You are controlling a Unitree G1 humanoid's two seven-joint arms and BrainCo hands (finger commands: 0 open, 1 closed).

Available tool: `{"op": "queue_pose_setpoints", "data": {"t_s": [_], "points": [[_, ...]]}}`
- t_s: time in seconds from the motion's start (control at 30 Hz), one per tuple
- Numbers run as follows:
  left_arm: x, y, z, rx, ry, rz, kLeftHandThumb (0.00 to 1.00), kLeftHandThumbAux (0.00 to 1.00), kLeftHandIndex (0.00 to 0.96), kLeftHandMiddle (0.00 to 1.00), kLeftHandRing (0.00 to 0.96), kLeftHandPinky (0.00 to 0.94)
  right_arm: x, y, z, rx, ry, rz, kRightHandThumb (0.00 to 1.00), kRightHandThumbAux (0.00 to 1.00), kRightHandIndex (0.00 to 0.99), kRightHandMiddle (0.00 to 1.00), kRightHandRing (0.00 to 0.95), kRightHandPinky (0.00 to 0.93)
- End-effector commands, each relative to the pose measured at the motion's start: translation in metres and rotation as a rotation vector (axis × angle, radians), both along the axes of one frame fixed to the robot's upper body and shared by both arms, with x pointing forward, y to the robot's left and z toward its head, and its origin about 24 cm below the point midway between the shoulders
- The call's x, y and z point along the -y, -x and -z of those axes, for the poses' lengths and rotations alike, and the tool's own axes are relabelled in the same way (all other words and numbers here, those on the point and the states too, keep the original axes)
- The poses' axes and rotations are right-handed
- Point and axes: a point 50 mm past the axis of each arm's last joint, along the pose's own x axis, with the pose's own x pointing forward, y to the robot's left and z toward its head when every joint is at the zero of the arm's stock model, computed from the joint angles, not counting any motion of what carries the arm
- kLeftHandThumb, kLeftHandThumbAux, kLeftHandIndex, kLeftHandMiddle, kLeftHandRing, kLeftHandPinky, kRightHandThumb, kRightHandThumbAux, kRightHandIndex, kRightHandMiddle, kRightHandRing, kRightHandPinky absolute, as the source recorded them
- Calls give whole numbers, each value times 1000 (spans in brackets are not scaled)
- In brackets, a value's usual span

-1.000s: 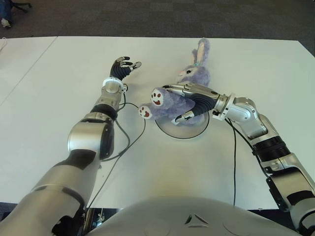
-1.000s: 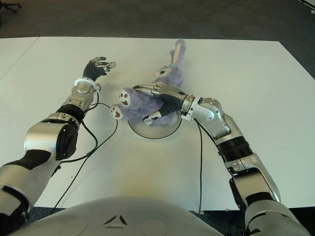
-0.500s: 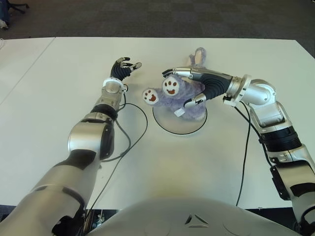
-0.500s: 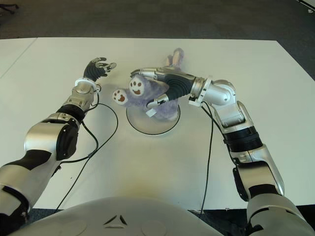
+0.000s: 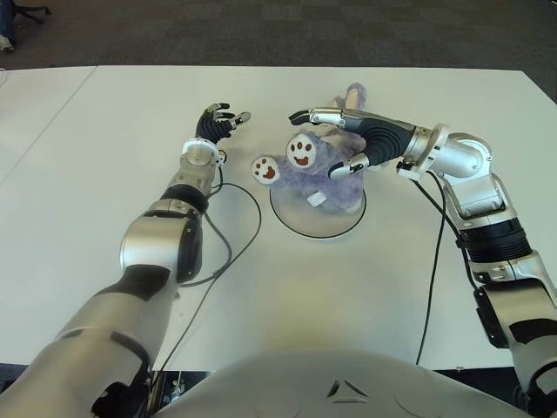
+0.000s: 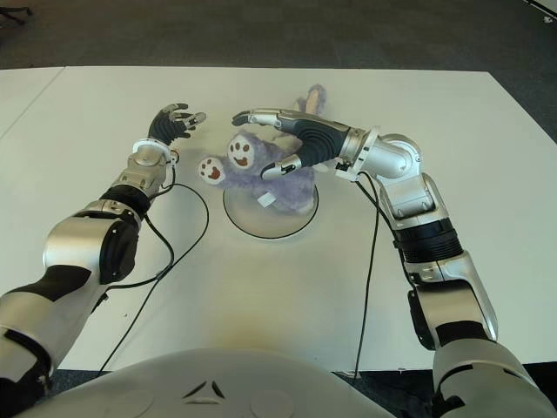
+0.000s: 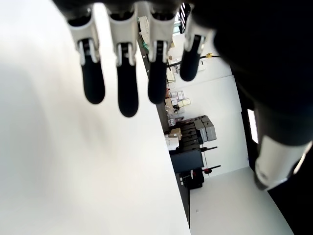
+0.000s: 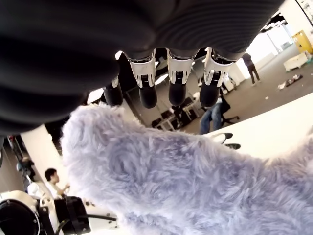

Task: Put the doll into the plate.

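The doll (image 5: 324, 172), a purple plush rabbit with brown paw prints on its white foot pads, lies on the round grey plate (image 5: 318, 225) in the middle of the white table (image 5: 104, 174). Its feet point toward my left and its ears toward the far edge. My right hand (image 5: 318, 144) hovers just over the doll, open, with fingers (image 8: 178, 85) stretched straight above the fur (image 8: 186, 181) and nothing gripped. My left hand (image 5: 222, 120) shows left of the plate, open with fingers (image 7: 124, 83) spread, holding nothing.
A black cable (image 5: 248, 222) loops on the table from my left arm close to the plate's left rim. Another black cable (image 5: 432, 261) hangs along my right arm. Dark carpet (image 5: 261, 30) lies beyond the table's far edge.
My right hand has risen from the doll, its fingers lifting off the fur. The doll has settled onto the plate. The left hand has not moved.
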Motion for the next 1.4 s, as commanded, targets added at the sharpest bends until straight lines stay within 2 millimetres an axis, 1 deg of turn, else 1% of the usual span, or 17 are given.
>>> {"op": "queue_pose_setpoints", "data": {"t_s": [0.03, 0.23, 0.3, 0.4, 0.5, 0.6, 0.8, 0.9, 1.0, 1.03, 1.1, 1.23, 1.3, 1.4], "points": [[1, 3, 7, -28, -11, -9, 0, 628, 187, 275, 358, 392, 2, -3, 4, -27, -32, 16, 128, 331, 0, 0, 0, 0], [1, 3, 7, -27, -8, -9, 0, 629, 186, 276, 358, 392, 2, -4, 4, -23, -40, 18, 123, 334, 0, 0, 0, 0], [1, 3, 7, -25, -5, -6, 0, 635, 188, 294, 371, 410, 2, -6, 2, -18, -45, 17, 115, 332, 0, 0, 0, 0], [1, 3, 6, -22, 0, -2, 0, 634, 183, 296, 364, 399, 3, -13, -12, 1, -53, 13, 110, 326, 0, 0, 0, 0], [0, 3, 6, -22, 0, 1, 0, 631, 179, 294, 358, 393, 6, -19, -22, 15, -57, 16, 100, 321, 0, 0, 0, 0], [0, 3, 7, -24, 1, 2, 0, 630, 178, 293, 357, 392, 13, -27, -36, 37, -87, 24, 95, 320, 0, 0, 0, 0], [0, 3, 7, -25, 8, 3, 0, 625, 179, 298, 364, 408, 18, -40, -52, 87, -160, 22, 77, 316, 0, 0, 0, 0], [0, 3, 7, -23, 4, 4, 0, 622, 178, 300, 360, 392, 19, -42, -62, 105, -197, 13, 71, 308, 0, 0, 0, 0], [0, 3, 7, -23, -3, 6, 0, 622, 176, 298, 357, 389, 33, -46, -83, 131, -244, 56, 69, 293, 0, 0, 0, 0], [1, 3, 7, -25, -5, 8, 0, 621, 176, 296, 353, 382, 38, -47, -91, 149, -277, 98, 65, 283, 0, 0, 0, 0], [1, 4, 8, -28, -8, 12, 0, 619, 175, 292, 348, 377, 47, -49, -100, 176, -330, 161, 52, 278, 0, 0, 0, 0], [1, 4, 8, -30, -9, 14, 0, 615, 174, 291, 354, 398, 57, -50, -107, 199, -379, 211, 40, 294, 0, 0, 0, 0], [1, 4, 8, -30, -9, 17, 0, 617, 174, 289, 350, 390, 71, -62, -107, 143, -441, 277, 43, 305, 0, 0, 0, 0], [2, 4, 8, -29, -10, 19, 0, 622, 174, 288, 349, 388, 86, -74, -103, 76, -526, 355, 55, 341, 0, 0, 0, 0]]}}
